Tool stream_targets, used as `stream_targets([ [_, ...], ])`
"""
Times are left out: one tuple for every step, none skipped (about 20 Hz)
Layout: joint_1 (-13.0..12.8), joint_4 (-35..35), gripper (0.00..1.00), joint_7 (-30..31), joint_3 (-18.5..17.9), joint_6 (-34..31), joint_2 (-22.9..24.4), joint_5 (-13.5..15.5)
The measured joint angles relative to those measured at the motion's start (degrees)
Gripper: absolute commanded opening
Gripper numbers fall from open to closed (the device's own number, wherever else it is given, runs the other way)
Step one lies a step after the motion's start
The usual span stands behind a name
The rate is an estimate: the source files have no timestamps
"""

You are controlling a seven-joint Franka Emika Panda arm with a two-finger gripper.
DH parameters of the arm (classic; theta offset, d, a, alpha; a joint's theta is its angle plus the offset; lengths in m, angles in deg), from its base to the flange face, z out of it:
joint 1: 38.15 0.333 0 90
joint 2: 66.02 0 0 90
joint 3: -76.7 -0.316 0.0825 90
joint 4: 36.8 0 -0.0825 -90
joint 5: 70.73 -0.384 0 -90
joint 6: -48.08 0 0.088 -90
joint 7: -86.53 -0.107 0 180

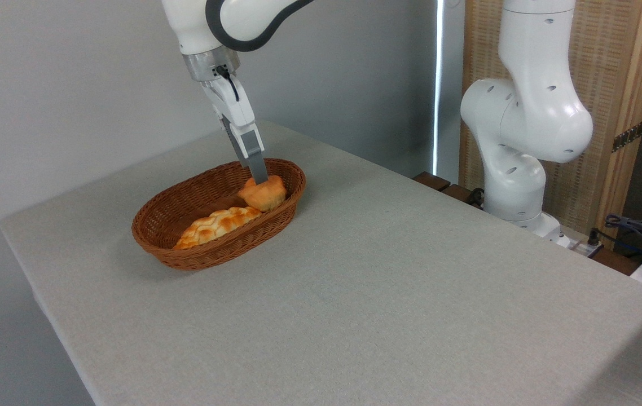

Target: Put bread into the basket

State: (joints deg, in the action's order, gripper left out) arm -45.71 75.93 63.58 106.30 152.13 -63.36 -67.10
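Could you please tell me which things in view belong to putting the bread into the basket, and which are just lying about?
Part of the job:
- bun, now lying in the basket
- basket
- gripper, just above the bun

Just lying about:
- longer braided loaf, already in the basket
- cables at the far right
- table

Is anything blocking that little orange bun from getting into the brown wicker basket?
Nothing visible. The small orange knotted bun already lies inside the oval brown wicker basket, at its far end, beside the paler braided loaf, with the claw right above it.
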Motion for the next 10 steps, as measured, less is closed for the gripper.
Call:
stream_targets([
  [0.01,-0.08,1.0,0.0,-0.01,0.07,0.04,0.0],
  [0.03,-0.23,1.0,0.01,-0.07,0.16,0.11,0.0],
  [0.1,-0.52,1.0,0.01,-0.16,0.27,0.26,0.0],
  [0.28,-0.93,1.0,0.02,-0.25,0.28,0.42,0.0],
  [0.52,-1.42,1.0,0.03,-0.46,0.28,0.62,0.0],
  [0.62,-1.96,1.0,0.13,-1.02,0.28,0.77,-0.03],
  [0.69,-2.68,1.0,0.23,-2.2,0.25,0.95,-0.1],
  [0.76,-3.56,1.0,0.23,-3.76,-0.1,1.1,-0.15],
  [0.85,-4.67,1.0,0.23,-5.65,-0.89,1.2,-0.43],
  [0.98,-5.87,1.0,0.1,-7.64,-1.73,1.23,-1.66],
])
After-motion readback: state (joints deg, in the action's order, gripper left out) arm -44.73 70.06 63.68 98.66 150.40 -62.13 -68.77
